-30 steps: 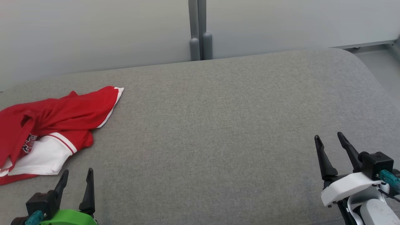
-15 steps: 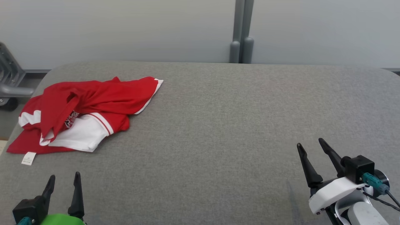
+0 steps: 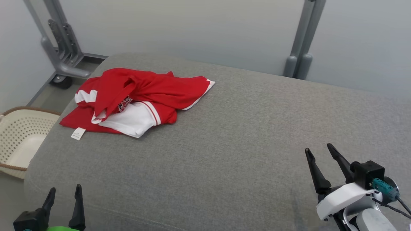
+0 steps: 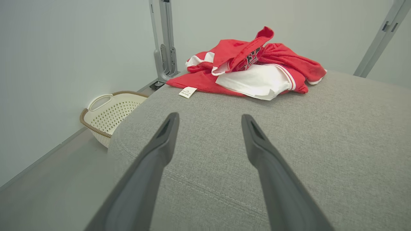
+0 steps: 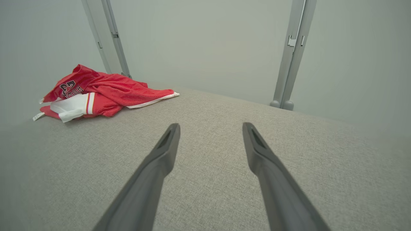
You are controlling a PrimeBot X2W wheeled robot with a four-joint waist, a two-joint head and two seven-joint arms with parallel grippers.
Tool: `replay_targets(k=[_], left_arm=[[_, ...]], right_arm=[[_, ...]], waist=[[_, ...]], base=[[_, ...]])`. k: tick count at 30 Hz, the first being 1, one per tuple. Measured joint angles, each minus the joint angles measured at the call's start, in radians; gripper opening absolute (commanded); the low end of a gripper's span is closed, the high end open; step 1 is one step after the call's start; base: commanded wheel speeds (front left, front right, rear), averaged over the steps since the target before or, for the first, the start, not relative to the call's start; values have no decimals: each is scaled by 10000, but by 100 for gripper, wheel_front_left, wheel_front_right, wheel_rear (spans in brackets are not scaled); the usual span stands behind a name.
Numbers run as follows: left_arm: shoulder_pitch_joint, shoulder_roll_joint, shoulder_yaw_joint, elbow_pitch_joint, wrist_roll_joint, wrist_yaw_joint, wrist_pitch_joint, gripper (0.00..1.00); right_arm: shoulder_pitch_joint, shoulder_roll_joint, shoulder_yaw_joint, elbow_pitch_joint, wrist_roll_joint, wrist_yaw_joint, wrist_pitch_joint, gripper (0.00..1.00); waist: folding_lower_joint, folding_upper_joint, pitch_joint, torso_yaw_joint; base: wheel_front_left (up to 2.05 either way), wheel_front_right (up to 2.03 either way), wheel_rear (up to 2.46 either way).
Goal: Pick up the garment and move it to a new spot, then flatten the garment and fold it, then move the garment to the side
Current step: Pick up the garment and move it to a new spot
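The garment (image 3: 138,98) is a red and white jersey, crumpled in a heap at the far left corner of the grey cushioned surface (image 3: 244,134); a white label sticks out at its near edge. It also lies ahead in the left wrist view as the garment (image 4: 253,65) and far left in the right wrist view as the garment (image 5: 99,93). My left gripper (image 3: 64,192) is open at the near left edge, well short of the heap. At the near right my right gripper (image 3: 318,149) stands open, empty, far from the cloth.
A cream perforated laundry basket (image 3: 19,138) stands on the floor left of the surface, seen too as the basket (image 4: 109,112). Grey metal posts (image 3: 300,41) rise behind the surface against the pale wall, and a wheeled frame (image 3: 61,61) stands at the far left corner.
The head camera has turned left, so the garment sits nearer the picture's middle and the basket and left frame come into view. Both grippers stay open and the garment lies as before.
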Motion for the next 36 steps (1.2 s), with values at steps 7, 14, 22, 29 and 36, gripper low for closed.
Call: replay_targets(k=[7, 14, 22, 29, 36], left_arm=[[17, 21, 84, 31, -13, -84, 0, 100], [40, 35, 313, -13, -98, -161, 0, 100], [-734, -12, -84, -270, -550, -437, 249, 100], [-2809, 138, -288, -414, -1427, -556, 1835, 100], [-4589, 31, 316, 230, -3990, -612, 4901, 100]], right_arm=[[7, 247, 21, -2, -2, 0, 0, 100], [26, 263, 23, -61, -71, 2, 0, 100], [-31, 169, 17, -364, -284, 6, -2, 100], [-506, -36, 132, -546, -458, 19, -2, 100], [-840, -23, 479, -642, -535, 109, -2, 100]], waist=[[0, 0, -134, 639], [0, 0, -14, 711], [0, 0, 561, 644], [0, 0, 1381, 514], [0, 0, 2288, 218]], base=[[0, 0, 0], [0, 0, 0], [0, 0, 0], [0, 0, 0], [0, 0, 0]])
